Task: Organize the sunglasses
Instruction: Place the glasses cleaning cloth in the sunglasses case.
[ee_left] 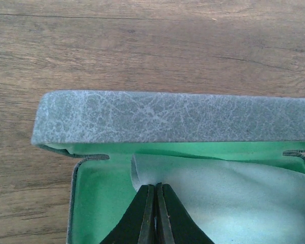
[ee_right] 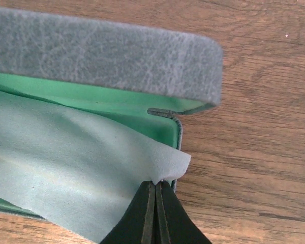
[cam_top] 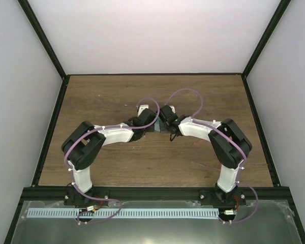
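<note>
Top external view: the left arm (cam_top: 114, 134) and right arm (cam_top: 203, 129) reach inward over the wooden table (cam_top: 117, 96) and their wrists meet at its middle, hiding whatever lies beneath them. Left wrist view: the blue-grey case (ee_left: 168, 117) stands open with its lid raised, and a pale blue cloth (ee_left: 218, 193) lies over the green lining (ee_left: 99, 188). The left gripper (ee_left: 155, 189) has its jaws pressed together, tips at the cloth; whether a fold is nipped cannot be told. Right wrist view: the right gripper (ee_right: 156, 187) has its jaws fully together on the cloth's corner, which puckers at the tips and overhangs the case rim, a detail neither other view shows. The sunglasses appear in no view; they may lie under the cloth, but that cannot be confirmed. Judged step: laying the cloth into the case. The next move calls for tucking the overhanging corner inside the rim, releasing it, then closing the lid.
</note>
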Motion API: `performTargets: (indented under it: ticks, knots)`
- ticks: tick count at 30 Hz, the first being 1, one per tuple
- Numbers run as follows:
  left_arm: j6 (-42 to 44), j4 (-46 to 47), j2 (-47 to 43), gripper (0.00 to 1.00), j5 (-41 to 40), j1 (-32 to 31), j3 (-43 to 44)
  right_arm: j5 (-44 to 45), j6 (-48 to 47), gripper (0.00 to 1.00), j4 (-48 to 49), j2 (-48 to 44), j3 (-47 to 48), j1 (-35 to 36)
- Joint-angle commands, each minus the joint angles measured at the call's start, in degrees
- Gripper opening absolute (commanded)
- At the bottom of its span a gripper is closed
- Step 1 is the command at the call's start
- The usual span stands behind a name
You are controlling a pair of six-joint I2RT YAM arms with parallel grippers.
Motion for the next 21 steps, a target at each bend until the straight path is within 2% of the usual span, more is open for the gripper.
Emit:
performTargets:
  ticks: [1,21]
  knots:
    - [0.24,0.86,0.15,0.06,-0.23,0.67,-0.37,2.70,-0.25,0.01,0.77,-0.32,2.72,-0.51]
    - [0.06,1.16,0.43,0.06,0.41,1.36,-1.49,3.33,-1.02,0.01,0.28,3.20,5.20,-1.27]
